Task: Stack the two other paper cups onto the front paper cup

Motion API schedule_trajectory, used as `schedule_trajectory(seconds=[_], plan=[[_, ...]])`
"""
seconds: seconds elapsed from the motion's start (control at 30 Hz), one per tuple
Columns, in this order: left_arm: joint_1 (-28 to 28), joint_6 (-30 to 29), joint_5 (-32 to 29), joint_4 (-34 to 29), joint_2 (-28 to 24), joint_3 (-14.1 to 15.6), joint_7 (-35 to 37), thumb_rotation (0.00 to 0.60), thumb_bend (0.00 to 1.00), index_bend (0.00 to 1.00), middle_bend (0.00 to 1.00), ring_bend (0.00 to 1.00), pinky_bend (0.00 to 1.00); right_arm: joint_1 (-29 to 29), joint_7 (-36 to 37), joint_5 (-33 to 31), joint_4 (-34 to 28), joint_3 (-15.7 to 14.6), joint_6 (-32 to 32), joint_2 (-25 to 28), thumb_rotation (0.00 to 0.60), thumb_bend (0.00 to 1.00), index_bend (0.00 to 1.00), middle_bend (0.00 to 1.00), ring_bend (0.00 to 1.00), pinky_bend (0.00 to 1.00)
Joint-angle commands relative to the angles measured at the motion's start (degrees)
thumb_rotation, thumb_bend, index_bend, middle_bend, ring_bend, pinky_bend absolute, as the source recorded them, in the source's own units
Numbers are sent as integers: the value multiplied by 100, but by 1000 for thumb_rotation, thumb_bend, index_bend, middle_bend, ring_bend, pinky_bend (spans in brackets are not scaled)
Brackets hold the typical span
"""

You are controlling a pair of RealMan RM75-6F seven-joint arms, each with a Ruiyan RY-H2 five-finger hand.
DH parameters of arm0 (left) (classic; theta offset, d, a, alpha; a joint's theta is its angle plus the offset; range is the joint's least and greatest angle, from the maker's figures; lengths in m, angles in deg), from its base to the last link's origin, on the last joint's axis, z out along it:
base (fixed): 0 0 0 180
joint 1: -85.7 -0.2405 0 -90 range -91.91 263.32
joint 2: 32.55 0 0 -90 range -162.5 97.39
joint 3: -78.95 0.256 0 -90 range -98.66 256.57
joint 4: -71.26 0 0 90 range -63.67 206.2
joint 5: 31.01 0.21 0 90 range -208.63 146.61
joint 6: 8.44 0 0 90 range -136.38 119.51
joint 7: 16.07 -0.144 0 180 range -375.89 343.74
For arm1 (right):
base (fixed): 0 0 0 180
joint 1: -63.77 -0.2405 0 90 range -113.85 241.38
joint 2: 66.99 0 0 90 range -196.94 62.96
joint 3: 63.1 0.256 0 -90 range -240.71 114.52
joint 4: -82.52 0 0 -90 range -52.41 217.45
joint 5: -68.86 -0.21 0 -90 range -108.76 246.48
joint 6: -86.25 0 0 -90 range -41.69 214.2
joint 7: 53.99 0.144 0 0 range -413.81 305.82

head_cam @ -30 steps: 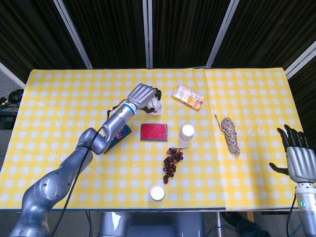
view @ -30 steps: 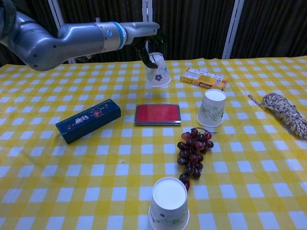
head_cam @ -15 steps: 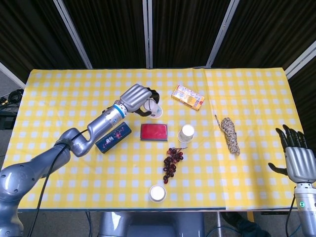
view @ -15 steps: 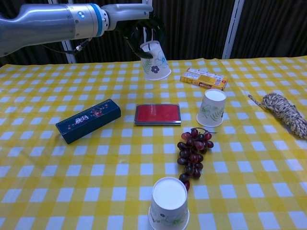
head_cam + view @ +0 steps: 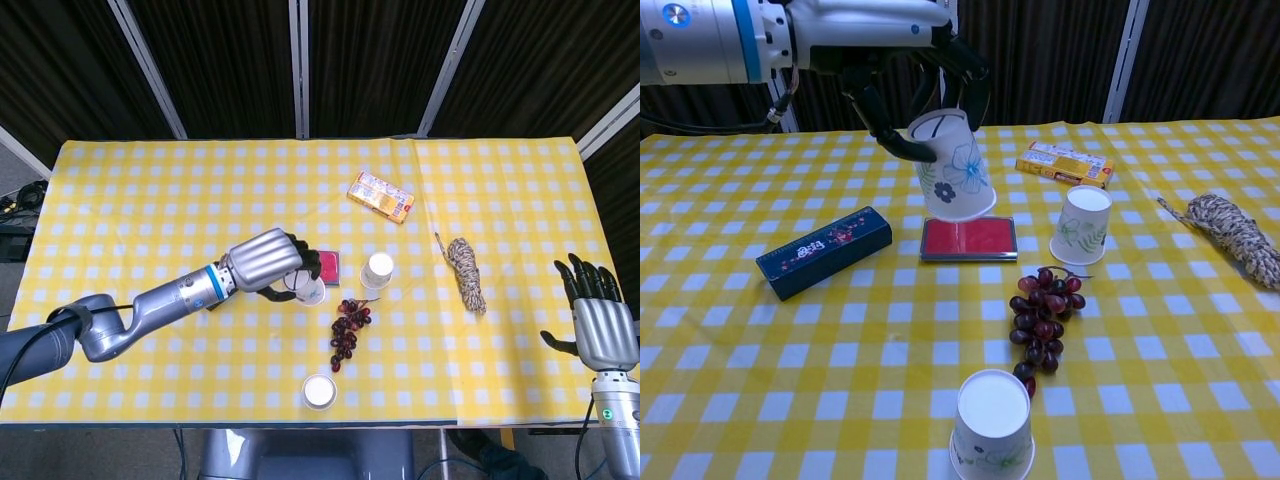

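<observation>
The left hand (image 5: 915,70) held a paper cup (image 5: 952,178) upside down in the air, and the front cup (image 5: 991,424) sat below, nearer the robot.

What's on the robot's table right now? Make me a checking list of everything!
Surface: table under a yellow checked cloth.
Job's things: front paper cup upside down near the front edge; second cup upside down beside the grapes; third cup lifted, tilted, above the red case.
Clutter: grapes, red case, dark blue box, snack box, rope bundle.
Hands: left hand holds the third cup; right hand open, over the right edge.
Cables: nothing seen on the table.
Surroundings: dark curtain panels.
</observation>
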Motion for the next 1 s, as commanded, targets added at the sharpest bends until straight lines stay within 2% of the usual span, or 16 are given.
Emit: schedule_trajectory(seconds=[0.03,0.27,0.6,0.8,1.0], plan=[[-51,-253,464,-550,-243,220,-77,600,296,489,393,402,508,2,-3,5,-2,2,-11,0,600,0,83,0,0,0],[58,-224,802,-1001,-315,293,-228,600,292,489,393,402,508,3,-13,3,-4,2,-16,-1,600,0,83,0,0,0],[213,20,934,-1304,-71,337,-364,600,290,489,393,402,508,24,-8,7,-23,8,-61,16,600,0,83,0,0,0],[253,57,1126,-1480,-104,515,-298,600,286,489,393,403,508,36,30,16,-25,14,-79,37,600,0,83,0,0,0],[223,192,1171,-1592,-147,621,-635,600,285,488,393,402,508,48,46,21,-43,22,-104,55,600,0,83,0,0,0]])
